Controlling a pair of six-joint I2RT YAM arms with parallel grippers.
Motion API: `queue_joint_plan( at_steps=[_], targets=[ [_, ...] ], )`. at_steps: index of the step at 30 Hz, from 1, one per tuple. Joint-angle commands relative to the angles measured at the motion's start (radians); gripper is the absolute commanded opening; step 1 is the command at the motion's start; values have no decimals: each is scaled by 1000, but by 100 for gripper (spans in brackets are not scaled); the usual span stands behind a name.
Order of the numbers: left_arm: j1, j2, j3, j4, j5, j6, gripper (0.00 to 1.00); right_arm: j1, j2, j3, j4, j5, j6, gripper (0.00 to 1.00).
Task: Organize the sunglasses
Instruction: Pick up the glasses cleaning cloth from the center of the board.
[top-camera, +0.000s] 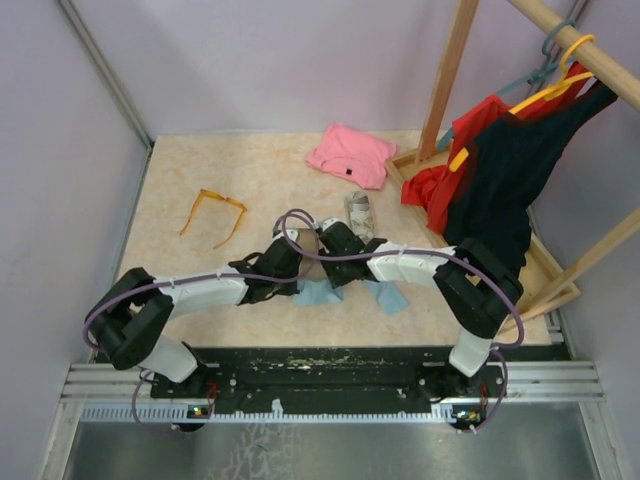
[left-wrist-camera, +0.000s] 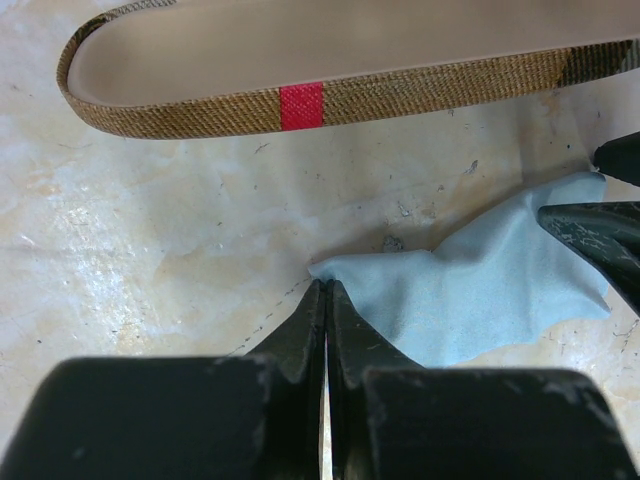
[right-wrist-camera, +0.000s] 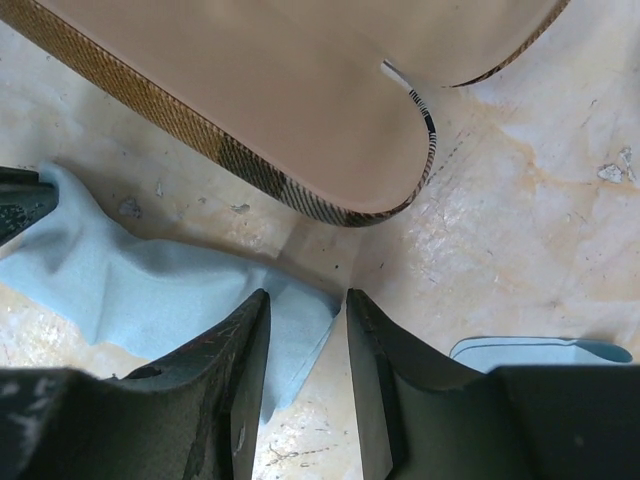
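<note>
Two hazards, near edge: pressing left fingers (left-wrist-camera: 300, 335) together at the cloth (left-wrist-camera: 490, 290) corner, possibly slipping off; spreading right fingers (right-wrist-camera: 235, 370) alongside, risking collision.

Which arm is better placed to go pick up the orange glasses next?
Left. The orange glasses lie far left on the table, on the left arm's side. The right hand would likely have to reach across the left hand.

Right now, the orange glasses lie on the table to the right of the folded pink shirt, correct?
Not quite: the orange glasses lie on the table to the left of the folded pink shirt, not the right. The top external view shows it.
</note>
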Motion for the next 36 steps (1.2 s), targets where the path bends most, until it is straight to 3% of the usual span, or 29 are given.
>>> queue_joint_plan(
  at_steps=[1, 10, 20, 36],
  targets=[
    [-1, -2, -28, -80, 0, 5, 1, 20, 59, 36, -89, 6, -4, 36],
    [-2, -11, -33, -82, -2, -1, 1, 43, 99, 64, -187, 47, 15, 27],
    [-2, -13, -38, -77, 0, -1, 1, 48, 61, 58, -221, 48, 27, 35],
    [-3, -16, -44, -75, 0, -3, 1, 76, 134, 88, -253, 91, 25, 30]
  ],
)
